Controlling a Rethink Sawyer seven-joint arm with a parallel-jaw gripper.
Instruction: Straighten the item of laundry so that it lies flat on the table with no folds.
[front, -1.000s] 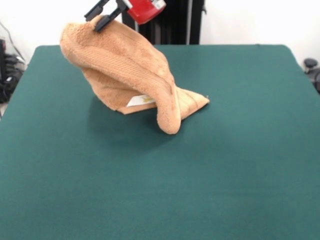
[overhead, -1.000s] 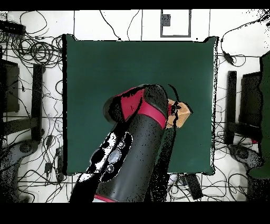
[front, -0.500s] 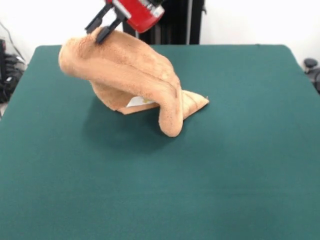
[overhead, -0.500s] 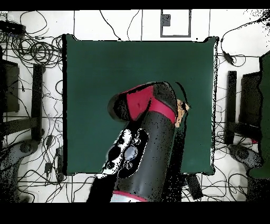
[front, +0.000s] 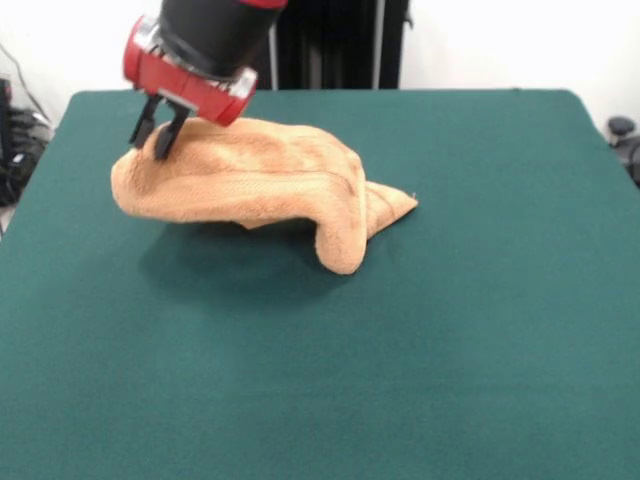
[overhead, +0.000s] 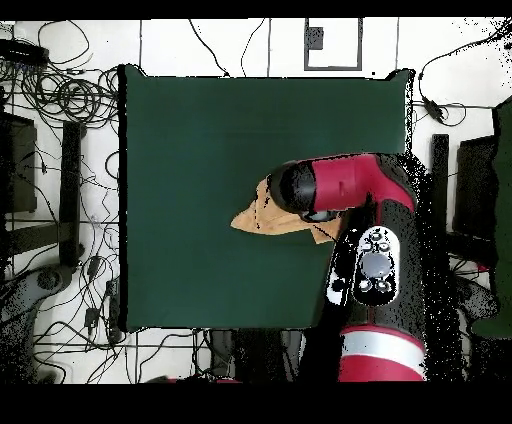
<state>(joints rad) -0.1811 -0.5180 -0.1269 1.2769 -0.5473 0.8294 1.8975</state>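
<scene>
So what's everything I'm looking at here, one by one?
towel: one, golden-tan, bunched and folded on the far half of the table, one end raised.
table: one, dark green top, filling most of the front view.
cables: many, dark, strewn on the white floor around the table in the overhead view.
arm: one, red and black, reaching over the towel.
claw: one, black fingers under a red collar, pinched on the towel's raised end.

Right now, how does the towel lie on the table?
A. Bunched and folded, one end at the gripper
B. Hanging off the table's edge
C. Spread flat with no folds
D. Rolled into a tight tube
A: the towel is humped with folds, its one end at the gripper, well inside the table.
</scene>
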